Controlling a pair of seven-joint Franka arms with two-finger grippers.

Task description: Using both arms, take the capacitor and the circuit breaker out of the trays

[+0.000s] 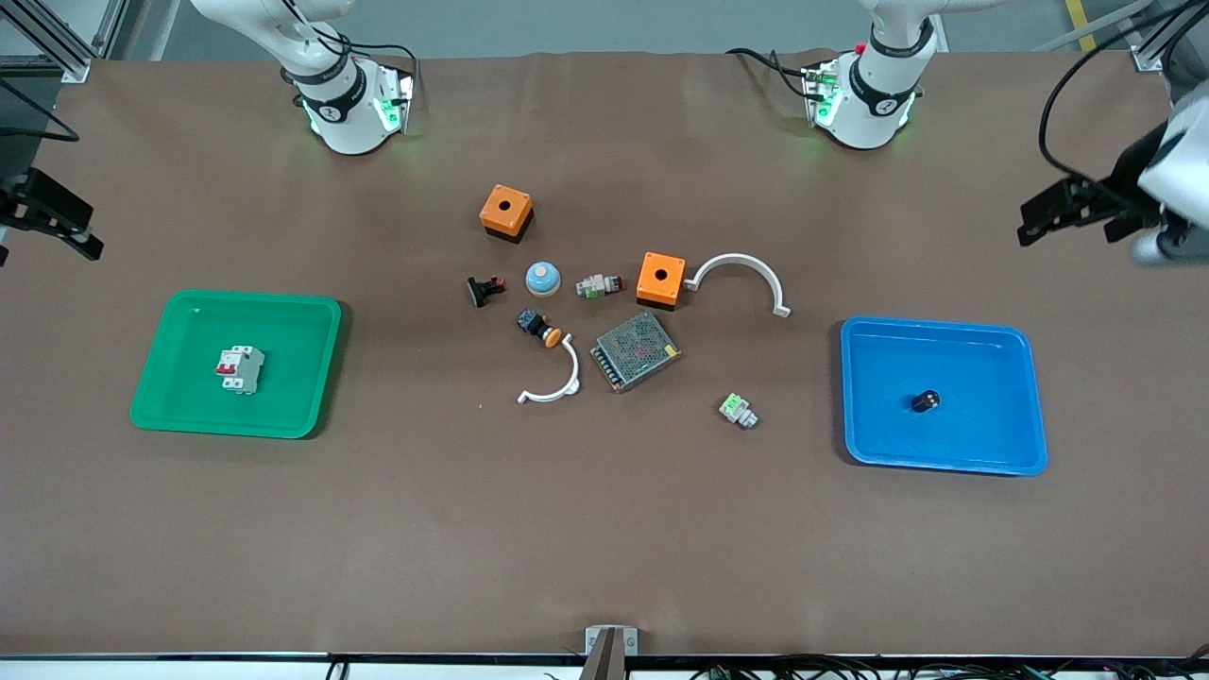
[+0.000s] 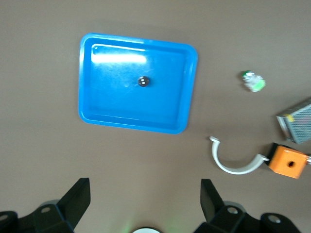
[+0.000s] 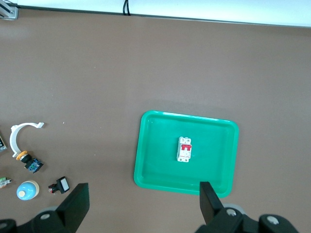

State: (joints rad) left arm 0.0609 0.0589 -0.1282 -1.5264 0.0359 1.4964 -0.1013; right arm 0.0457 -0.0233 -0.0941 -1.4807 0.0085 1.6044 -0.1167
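Observation:
The capacitor (image 1: 926,400), a tiny black cylinder, lies in the blue tray (image 1: 1001,453) toward the left arm's end of the table; the left wrist view also shows it (image 2: 143,81) in that tray (image 2: 97,104). The breaker (image 1: 239,368), white with red levers, lies in the green tray (image 1: 170,397) toward the right arm's end; the right wrist view shows it (image 3: 184,149) in that tray (image 3: 155,167). My left gripper (image 1: 1039,219) (image 2: 145,182) is open, empty and held high near the table's end. My right gripper (image 1: 76,227) (image 3: 144,184) is open, empty and high at the table's other end.
Loose parts lie between the trays: two orange boxes (image 1: 506,212) (image 1: 660,279), two white curved clamps (image 1: 741,274) (image 1: 557,382), a metal mesh power supply (image 1: 636,350), a blue dome (image 1: 543,278), an orange-capped push-button (image 1: 538,327), a black-and-red switch part (image 1: 485,289), two white-and-green connectors (image 1: 738,410) (image 1: 600,285).

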